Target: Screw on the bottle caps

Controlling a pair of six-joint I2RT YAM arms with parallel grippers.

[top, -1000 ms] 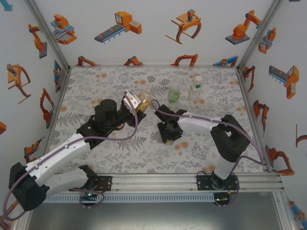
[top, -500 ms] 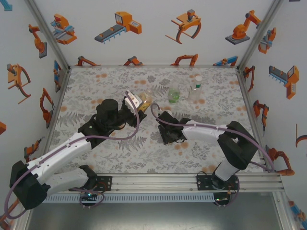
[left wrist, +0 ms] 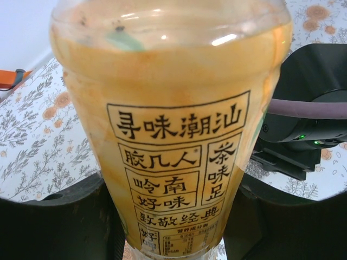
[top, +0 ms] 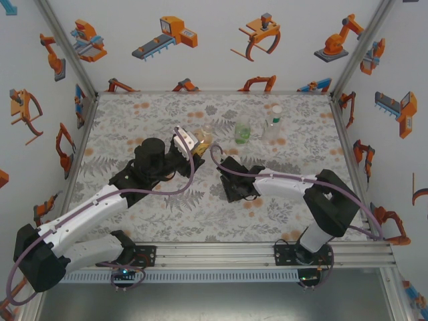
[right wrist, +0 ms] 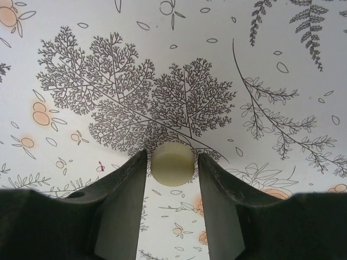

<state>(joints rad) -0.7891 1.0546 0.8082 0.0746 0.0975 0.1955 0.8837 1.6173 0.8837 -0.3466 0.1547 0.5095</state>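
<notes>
Left arm (top: 87, 214) stretched forward and to the right from its base, wrist over mid-table. Left gripper (top: 195, 143) was clamped on the amber bottle (top: 203, 136). In the left wrist view its dark fingers (left wrist: 59, 222) pressed both sides of the labelled body (left wrist: 173, 135), and the bottle's upper end pointed toward the camera.

Right arm (top: 287, 180) folded leftward from its base, forearm low, wrist pitched down at the floral cloth (top: 134, 120). Right gripper (right wrist: 172, 165) was part open around a pale bottle cap (right wrist: 172, 162), fingers close to it on both sides. The cap showed against a fern print; could not tell whether it was lifted.

Green-tinted bottle (top: 242, 132) and clear bottle (top: 272, 124) stood upright near the far edge.
</notes>
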